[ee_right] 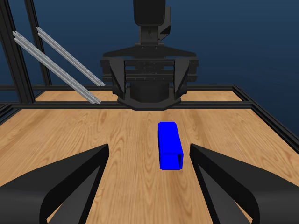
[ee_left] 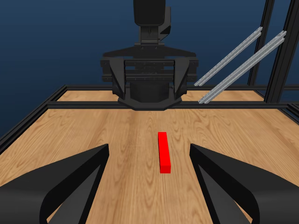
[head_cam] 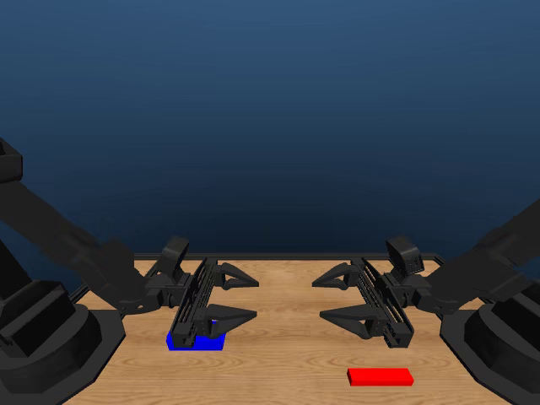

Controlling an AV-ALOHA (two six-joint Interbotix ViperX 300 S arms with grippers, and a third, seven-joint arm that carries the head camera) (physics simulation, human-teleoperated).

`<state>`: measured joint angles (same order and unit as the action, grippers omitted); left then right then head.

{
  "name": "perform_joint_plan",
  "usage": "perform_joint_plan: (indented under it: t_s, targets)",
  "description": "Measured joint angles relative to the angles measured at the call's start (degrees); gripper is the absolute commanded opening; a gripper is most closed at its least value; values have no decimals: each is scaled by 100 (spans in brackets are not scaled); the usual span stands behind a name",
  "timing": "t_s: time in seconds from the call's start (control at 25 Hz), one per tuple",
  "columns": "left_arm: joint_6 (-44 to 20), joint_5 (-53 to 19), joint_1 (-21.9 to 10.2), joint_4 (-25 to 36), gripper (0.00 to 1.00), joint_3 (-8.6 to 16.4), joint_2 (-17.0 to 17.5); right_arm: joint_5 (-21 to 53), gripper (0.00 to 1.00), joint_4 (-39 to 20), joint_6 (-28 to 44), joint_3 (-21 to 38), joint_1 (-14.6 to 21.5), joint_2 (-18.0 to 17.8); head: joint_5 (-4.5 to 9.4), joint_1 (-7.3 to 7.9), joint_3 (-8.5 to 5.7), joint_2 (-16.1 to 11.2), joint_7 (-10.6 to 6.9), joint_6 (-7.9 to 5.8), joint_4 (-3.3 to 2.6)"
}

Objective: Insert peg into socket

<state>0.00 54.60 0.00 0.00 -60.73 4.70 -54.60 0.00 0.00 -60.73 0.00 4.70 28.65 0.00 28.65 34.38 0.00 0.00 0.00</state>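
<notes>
The red peg [head_cam: 380,377] lies flat on the table near the front right; the left wrist view shows the peg [ee_left: 164,151] lengthwise on the wood. The blue socket [head_cam: 196,340] rests on the table at front left, partly hidden behind my left gripper [head_cam: 242,296]. In the right wrist view the socket [ee_right: 169,145] shows its hollow end. My left gripper hovers open above the socket. My right gripper [head_cam: 331,297] is open too, above the table and behind the peg. Neither holds anything.
A black frame rail [head_cam: 287,256] runs along the table's far edge. Both arm bases [head_cam: 42,337] stand at the table's sides. Silver bars [ee_left: 238,60] lean beyond the frame. The opposite arm [ee_right: 149,70] fills the top of each wrist view.
</notes>
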Motion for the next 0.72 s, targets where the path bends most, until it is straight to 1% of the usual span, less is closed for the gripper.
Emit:
perform_joint_plan:
  t_s: [0.04, 0.08, 0.12, 0.16, 0.2, 0.28, 0.4, 0.48, 0.6, 0.72]
  targets:
    - [-160, 141, -53, 13, 100, -33, 28, 247, 100, 141, 31, 1, 68, 50, 262, 18, -70, -7, 1, 139, 28]
    - [-287, 279, -122, 20, 100, -95, 58, 458, 100, 318, 63, 1, 125, 112, 478, 38, -165, -20, 2, 243, 66]
    - [-375, 387, -170, -5, 100, -171, 62, 642, 100, 447, 89, 2, 153, 161, 650, 57, -240, -38, 2, 321, 95]
    - [-457, 487, -192, -62, 100, -260, 53, 799, 100, 537, 110, 2, 168, 181, 788, 75, -291, -58, 3, 376, 114]
    - [-531, 577, -196, -125, 100, -354, 30, 929, 100, 601, 138, 2, 180, 182, 896, 92, -323, -79, 3, 414, 126]
    - [-640, 739, -180, -241, 100, -500, -29, 1130, 100, 684, 195, 2, 195, 182, 1048, 119, -352, -111, -2, 459, 138]
    - [-755, 917, -137, -336, 100, -611, -80, 1346, 100, 758, 246, -3, 222, 182, 1170, 145, -361, -130, -9, 486, 142]
    - [-814, 814, -116, -411, 100, -689, 9, 1523, 100, 794, 243, 20, 266, 182, 1207, 151, -361, -149, -5, 488, 140]
    - [-753, 214, -19, -578, 100, -911, 466, 1774, 100, 825, 222, 102, 332, 182, 1219, 159, -361, -229, 42, 517, 148]
    - [-719, -543, 127, -674, 100, -1124, 940, 1976, 100, 834, 197, 227, 389, 172, 1203, 170, -369, -367, 96, 587, 168]
